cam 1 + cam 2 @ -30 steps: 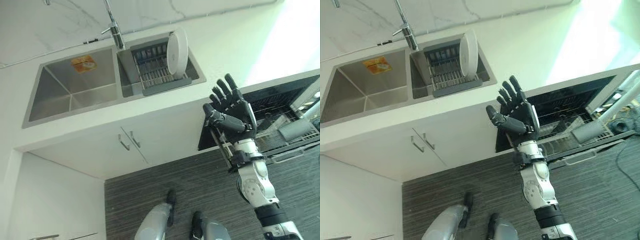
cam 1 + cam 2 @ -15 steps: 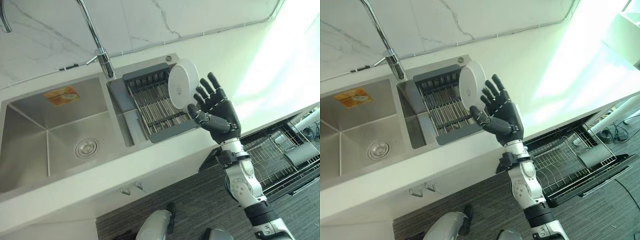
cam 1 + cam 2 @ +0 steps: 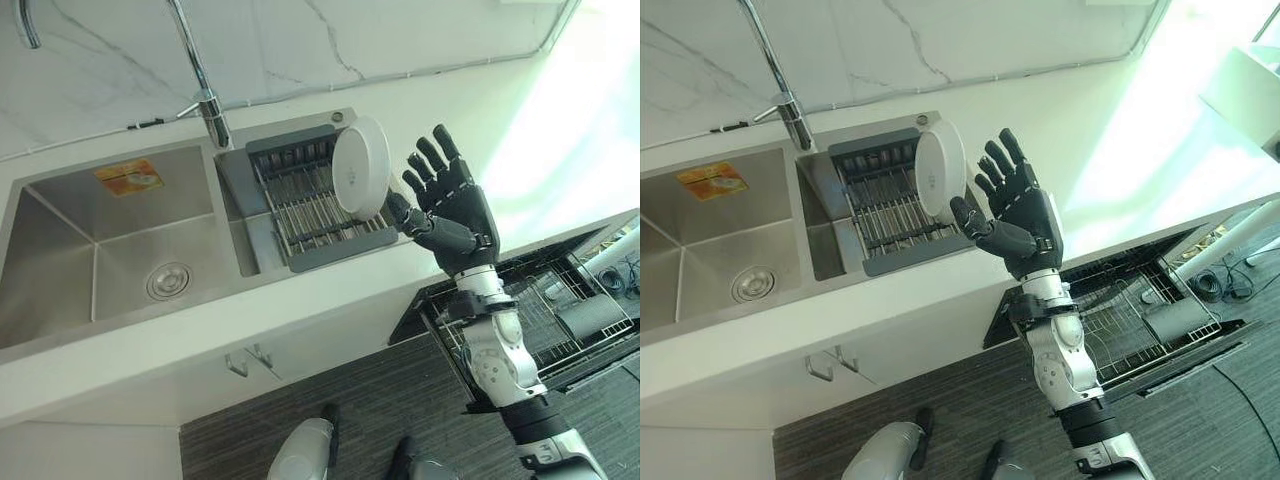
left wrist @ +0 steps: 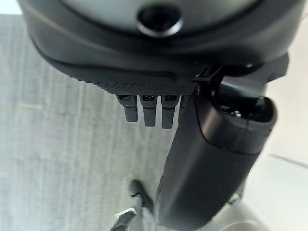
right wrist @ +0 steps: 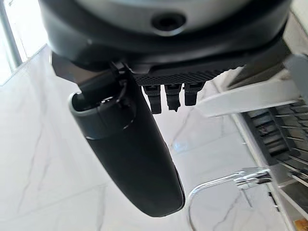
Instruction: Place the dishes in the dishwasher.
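Observation:
A white plate stands on edge at the right end of a grey drying rack set in the sink's right basin. My right hand is raised just to the right of the plate, open, with fingers spread and palm turned toward it. Its thumb reaches near the plate's lower rim, and I cannot tell whether it touches. The open dishwasher is at the lower right under the counter, with its wire rack pulled out. In the left wrist view my left hand hangs open over grey floor, holding nothing.
The steel left sink basin holds a drain and a sticker. A tall faucet rises behind the divider. White counter stretches right of the sink. Cabinet handles sit below the counter edge, above dark floor.
My right hand rose from in front of the dishwasher to beside the plate, staying open. The whole view shifted as the camera moved.

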Motion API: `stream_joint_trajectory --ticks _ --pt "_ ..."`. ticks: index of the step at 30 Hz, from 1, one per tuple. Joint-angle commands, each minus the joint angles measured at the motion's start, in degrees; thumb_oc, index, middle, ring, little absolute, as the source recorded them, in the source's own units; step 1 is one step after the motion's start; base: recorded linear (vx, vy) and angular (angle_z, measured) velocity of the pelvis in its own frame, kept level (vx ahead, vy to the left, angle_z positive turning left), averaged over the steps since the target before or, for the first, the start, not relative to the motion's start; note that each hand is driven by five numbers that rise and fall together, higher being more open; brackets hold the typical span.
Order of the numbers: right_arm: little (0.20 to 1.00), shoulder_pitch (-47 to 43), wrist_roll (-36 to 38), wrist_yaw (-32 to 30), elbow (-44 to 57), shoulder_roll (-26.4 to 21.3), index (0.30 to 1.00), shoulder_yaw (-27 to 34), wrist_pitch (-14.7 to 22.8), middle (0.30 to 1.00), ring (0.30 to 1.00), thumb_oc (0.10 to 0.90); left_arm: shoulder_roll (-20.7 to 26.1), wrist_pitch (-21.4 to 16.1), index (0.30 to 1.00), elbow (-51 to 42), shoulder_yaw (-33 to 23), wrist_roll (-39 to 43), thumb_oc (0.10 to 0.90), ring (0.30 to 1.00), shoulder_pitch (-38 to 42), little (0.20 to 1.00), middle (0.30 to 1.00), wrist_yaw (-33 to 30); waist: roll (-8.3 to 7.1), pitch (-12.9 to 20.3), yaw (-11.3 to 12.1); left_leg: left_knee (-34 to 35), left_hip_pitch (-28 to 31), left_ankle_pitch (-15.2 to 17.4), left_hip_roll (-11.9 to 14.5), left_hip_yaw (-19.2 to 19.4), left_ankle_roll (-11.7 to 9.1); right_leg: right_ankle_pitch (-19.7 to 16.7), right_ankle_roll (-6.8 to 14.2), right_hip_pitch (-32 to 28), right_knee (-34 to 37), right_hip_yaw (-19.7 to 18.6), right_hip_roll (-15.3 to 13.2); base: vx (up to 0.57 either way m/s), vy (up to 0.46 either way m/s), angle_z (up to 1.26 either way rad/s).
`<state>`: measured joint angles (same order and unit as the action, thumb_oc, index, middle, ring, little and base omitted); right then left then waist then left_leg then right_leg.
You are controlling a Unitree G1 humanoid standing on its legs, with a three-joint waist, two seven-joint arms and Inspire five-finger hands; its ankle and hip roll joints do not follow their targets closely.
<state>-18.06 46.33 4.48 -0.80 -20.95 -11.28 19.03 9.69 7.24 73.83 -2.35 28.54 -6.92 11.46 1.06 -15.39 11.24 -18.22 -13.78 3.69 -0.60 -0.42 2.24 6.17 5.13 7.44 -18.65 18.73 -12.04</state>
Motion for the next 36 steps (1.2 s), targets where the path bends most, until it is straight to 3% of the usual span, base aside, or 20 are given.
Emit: stream_joint_trajectory --ticks 1,7,11,19,23,36 --pt "0.9 -4.8 1.1 0.2 7.0 -0.1 0.9 4.6 7.7 0.9 0.9 0.8 1.9 -1.1 0.9 1.5 2.2 -2.6 0.8 0.9 -0.6 0.9 0.9 -0.6 -0.37 3.7 0.5 1.0 2.4 7.4 3.6 -1.3 -3.9 6.2 3.4 -3.9 1.5 0.8 -0.5 0.08 -0.038 0.15" --pt "0.9 -5.3 0.8 -0.1 7.3 -0.1 0.9 5.5 8.2 0.9 0.9 0.8 1.8 -0.5 0.9 2.2 1.9 -3.0 0.8 0.9 -0.6 0.9 0.9 -0.2 -0.26 4.3 0.7 1.0 2.7 7.4 3.4 -2.0 -4.3 6.8 3.1 -4.6 1.5 0.8 -0.1 0.06 -0.012 0.05" --pt "0.9 -5.8 -1.6 -2.5 6.3 -0.6 0.9 5.3 4.1 0.9 0.9 0.8 2.2 0.1 0.9 2.1 1.7 -3.4 0.8 0.9 -0.6 0.9 0.9 -0.3 -0.21 4.7 1.1 1.0 3.3 7.6 2.8 -2.7 -4.2 7.0 2.9 -5.4 1.5 0.9 -0.1 0.08 0.006 0.02" --pt "0.9 -10.1 -3.5 -4.8 -1.0 -1.8 0.9 4.7 3.8 0.9 0.9 0.8 3.0 0.7 0.9 1.9 2.3 -4.8 0.8 0.9 -1.1 0.9 0.9 0.2 -0.21 4.9 2.6 1.0 3.7 7.5 2.3 -3.6 -4.1 6.9 3.1 -6.3 1.5 2.1 -0.9 0.06 0.009 0.07" --pt "0.9 -13.7 -2.8 -6.8 -4.4 -1.8 0.9 4.3 1.9 0.9 0.9 0.8 3.6 1.3 0.9 1.6 2.8 -6.0 0.8 0.9 -1.6 0.9 0.9 0.6 -0.14 4.5 3.7 1.0 4.1 7.7 2.3 -3.7 -4.2 7.0 3.4 -7.1 1.5 2.7 -1.4 0.06 0.019 0.05" --pt "0.9 -19.1 -1.2 -10.3 -15.7 -2.8 0.9 4.9 2.9 0.9 0.9 0.8 4.5 1.5 0.9 1.4 5.4 -6.9 0.8 0.9 -2.5 0.9 0.9 1.5 0.41 4.5 6.0 1.0 3.8 6.9 2.1 -4.6 -4.5 6.9 3.5 -7.9 1.5 4.5 -2.3 0.03 0.021 0.1"
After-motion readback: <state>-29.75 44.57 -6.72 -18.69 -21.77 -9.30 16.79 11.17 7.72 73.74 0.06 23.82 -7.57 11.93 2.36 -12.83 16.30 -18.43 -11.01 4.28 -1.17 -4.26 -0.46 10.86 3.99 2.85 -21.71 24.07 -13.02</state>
